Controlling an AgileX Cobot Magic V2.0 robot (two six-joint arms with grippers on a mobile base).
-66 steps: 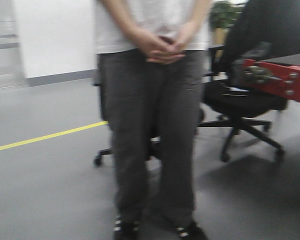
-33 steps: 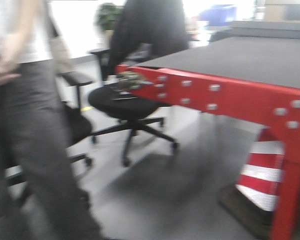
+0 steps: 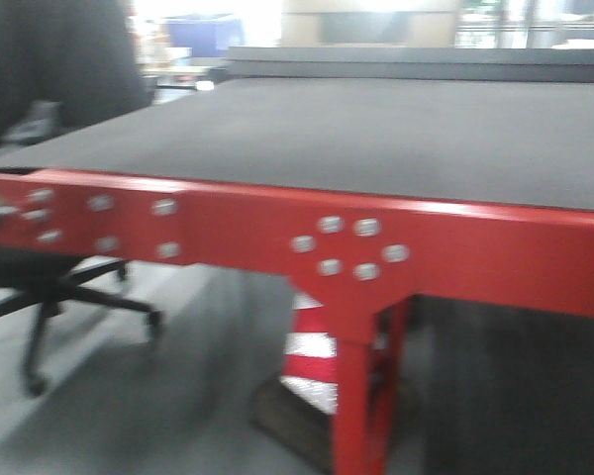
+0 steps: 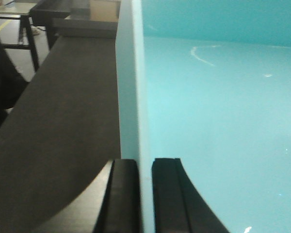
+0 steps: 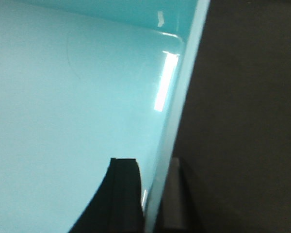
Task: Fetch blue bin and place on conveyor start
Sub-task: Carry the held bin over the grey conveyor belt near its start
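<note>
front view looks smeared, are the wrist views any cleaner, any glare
Front view: blurred throughout, frame bolts smeared, background blown out. Left wrist view: sharper, faint glints on the bin floor. Right wrist view: soft, one bright glare streak inside the bin.

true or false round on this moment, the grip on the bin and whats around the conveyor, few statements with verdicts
1. The left gripper pinches a wall of the light aqua-blue plastic bin. True.
2. The right gripper hangs open, clear of the bin. False: it is shut on a bin wall, one finger on each side.
3. A red-and-white striped cone stands beneath the red-framed conveyor. True.
4. The bin holds boxes. False: the visible inside is bare.
</note>
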